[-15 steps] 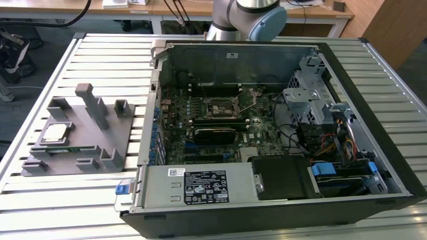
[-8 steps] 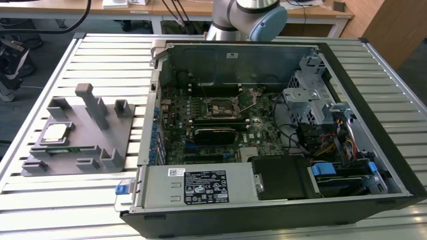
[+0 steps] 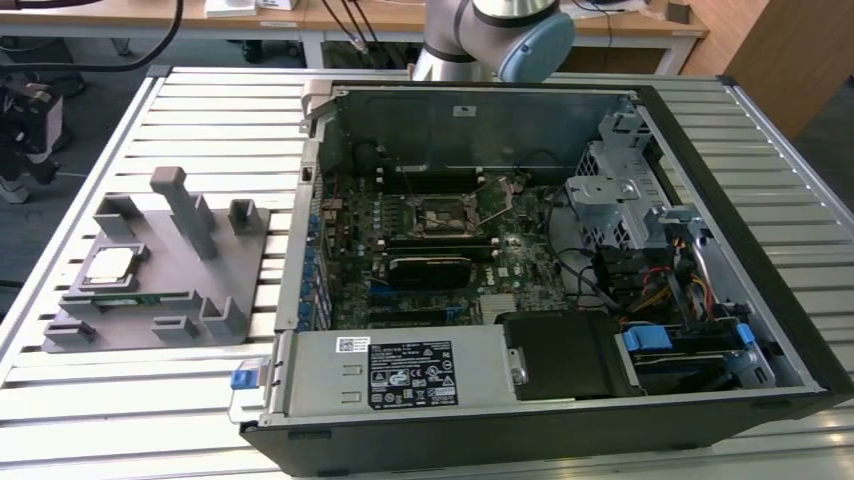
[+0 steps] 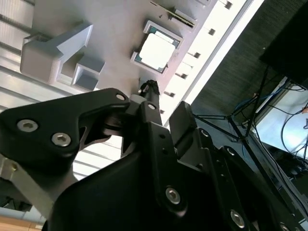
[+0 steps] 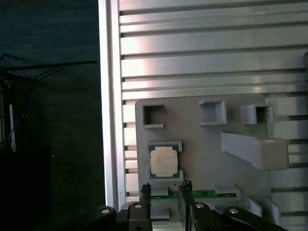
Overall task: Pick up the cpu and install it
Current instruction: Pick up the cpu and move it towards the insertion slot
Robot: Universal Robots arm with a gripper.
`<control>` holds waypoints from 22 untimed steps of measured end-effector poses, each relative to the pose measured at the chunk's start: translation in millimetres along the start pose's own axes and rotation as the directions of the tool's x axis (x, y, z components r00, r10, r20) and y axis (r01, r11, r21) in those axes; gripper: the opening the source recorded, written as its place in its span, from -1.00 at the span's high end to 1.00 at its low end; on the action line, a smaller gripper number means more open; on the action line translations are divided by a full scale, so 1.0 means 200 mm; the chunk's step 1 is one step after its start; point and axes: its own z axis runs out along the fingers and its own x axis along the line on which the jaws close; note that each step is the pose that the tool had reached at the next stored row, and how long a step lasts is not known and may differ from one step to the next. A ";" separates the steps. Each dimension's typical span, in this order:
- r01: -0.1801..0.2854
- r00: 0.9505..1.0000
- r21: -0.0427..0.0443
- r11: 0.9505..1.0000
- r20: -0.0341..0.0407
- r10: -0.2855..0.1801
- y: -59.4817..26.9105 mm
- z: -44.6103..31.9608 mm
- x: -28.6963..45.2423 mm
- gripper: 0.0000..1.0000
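The cpu (image 3: 110, 265) is a small square chip with a pale silver top, lying flat in a recess of the grey fixture (image 3: 200, 262) at the exterior view's left. Both wrist views look down on the cpu (image 5: 164, 161) (image 4: 156, 51). My gripper (image 5: 165, 195) hovers above the fixture, apart from the chip, with its dark fingers (image 5: 146, 193) spread and nothing between them. In the second wrist view the gripper (image 4: 166, 108) is in front of the fixture's edge. The motherboard socket (image 3: 447, 213) sits inside the open computer case (image 3: 747, 300).
A green memory stick (image 5: 211, 194) lies in a slot of the fixture beside the cpu. Raised grey blocks (image 5: 255, 149) stand up from the fixture. The slatted metal table (image 3: 147, 400) carries the fixture and the case. The arm's base (image 3: 494, 35) rises behind the case.
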 end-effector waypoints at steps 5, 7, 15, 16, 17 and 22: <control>0.000 1.000 -0.001 1.000 0.006 0.000 0.000 0.004 -0.001 -0.04; 0.000 1.000 -0.002 1.000 0.006 0.000 0.000 0.006 -0.001 -0.16; 0.001 1.000 -0.003 1.000 0.006 -0.001 -0.003 0.041 -0.003 -0.52; 0.001 1.000 -0.003 1.000 0.006 -0.001 -0.003 0.045 -0.003 -0.52; 0.001 1.000 -0.003 1.000 0.006 -0.001 -0.003 0.049 -0.003 -0.52; 0.001 1.000 -0.003 1.000 0.006 -0.001 -0.003 0.066 -0.004 -0.52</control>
